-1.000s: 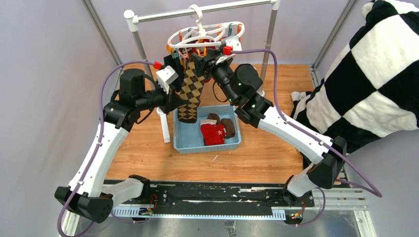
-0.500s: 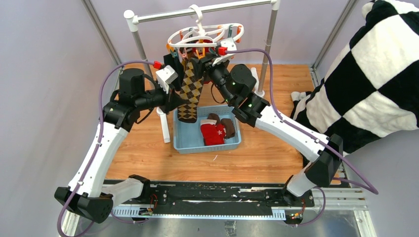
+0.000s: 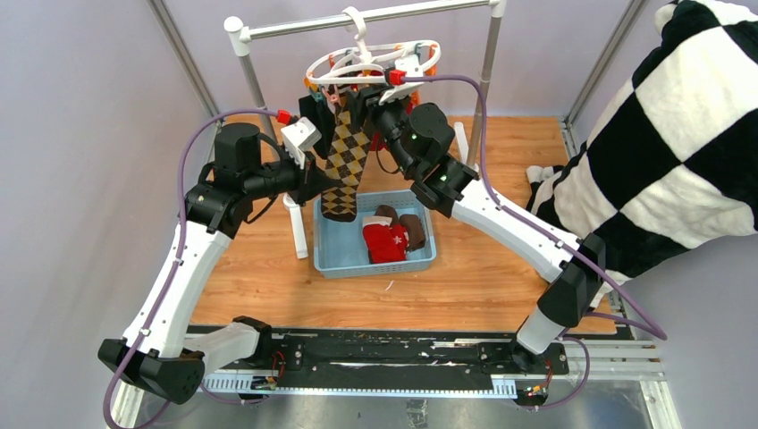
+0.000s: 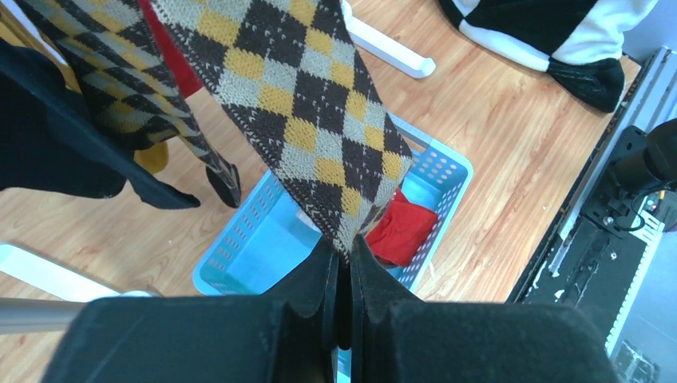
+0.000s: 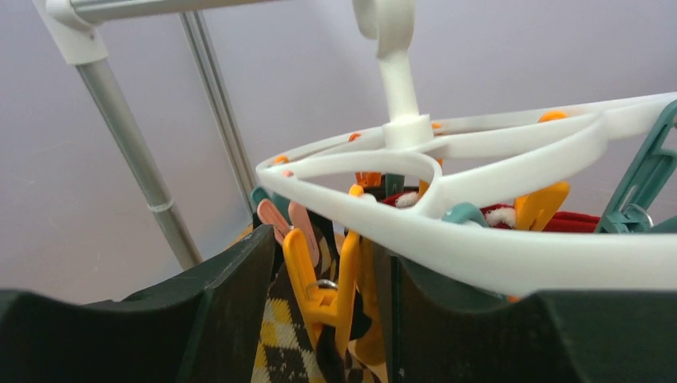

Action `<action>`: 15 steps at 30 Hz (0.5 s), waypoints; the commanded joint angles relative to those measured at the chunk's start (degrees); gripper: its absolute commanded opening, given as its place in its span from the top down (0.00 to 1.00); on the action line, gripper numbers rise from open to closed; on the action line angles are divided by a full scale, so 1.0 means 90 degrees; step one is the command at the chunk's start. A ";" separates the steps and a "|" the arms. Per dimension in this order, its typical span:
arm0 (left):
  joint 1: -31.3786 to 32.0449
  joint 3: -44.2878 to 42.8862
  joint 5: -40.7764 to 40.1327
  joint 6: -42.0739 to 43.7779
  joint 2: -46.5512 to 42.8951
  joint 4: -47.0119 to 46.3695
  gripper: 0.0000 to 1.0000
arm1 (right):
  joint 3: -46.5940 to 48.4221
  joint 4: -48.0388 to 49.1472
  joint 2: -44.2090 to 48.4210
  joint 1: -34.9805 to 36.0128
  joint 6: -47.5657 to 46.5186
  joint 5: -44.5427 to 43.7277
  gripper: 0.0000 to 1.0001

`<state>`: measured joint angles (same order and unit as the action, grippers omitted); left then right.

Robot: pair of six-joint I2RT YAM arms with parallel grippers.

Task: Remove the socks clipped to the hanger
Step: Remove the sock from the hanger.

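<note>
Partway through: a red sock (image 3: 384,243) and brown socks (image 3: 411,228) lie in the blue basket (image 3: 332,261) below the left gripper (image 4: 342,263), which is pinched tight on the argyle sock (image 4: 319,120). The right gripper (image 5: 323,283), half-wide, straddles the orange peg (image 5: 299,271) under the hanger (image 5: 495,247). A mustard sock (image 4: 152,155) and a dark sock (image 4: 48,136) hang beside it, yet to be unclipped.

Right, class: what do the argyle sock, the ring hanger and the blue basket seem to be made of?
The argyle sock: knitted fabric, matte; stitch texture shows and it drapes.
The ring hanger: moulded plastic, smooth, slightly glossy white.
The blue basket: probably rigid plastic; perforated walls, even colour.
</note>
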<state>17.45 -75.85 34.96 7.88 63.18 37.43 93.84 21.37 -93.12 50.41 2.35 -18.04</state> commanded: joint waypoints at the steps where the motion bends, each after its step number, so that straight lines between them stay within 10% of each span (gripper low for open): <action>1: 0.0053 -0.0185 0.0068 -0.0027 -0.0071 0.0058 1.00 | 0.0422 -0.0008 -0.0180 -0.0165 0.0000 -0.0021 0.49; 15: 0.0053 -0.0174 0.0023 0.0042 -0.0081 0.0079 1.00 | 0.0580 -0.0236 -0.0136 -0.0294 0.0293 0.0400 0.80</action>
<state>17.45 -75.85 34.92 7.94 63.18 37.45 96.25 20.93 -94.28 48.77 3.64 -16.82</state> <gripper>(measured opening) 0.080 0.336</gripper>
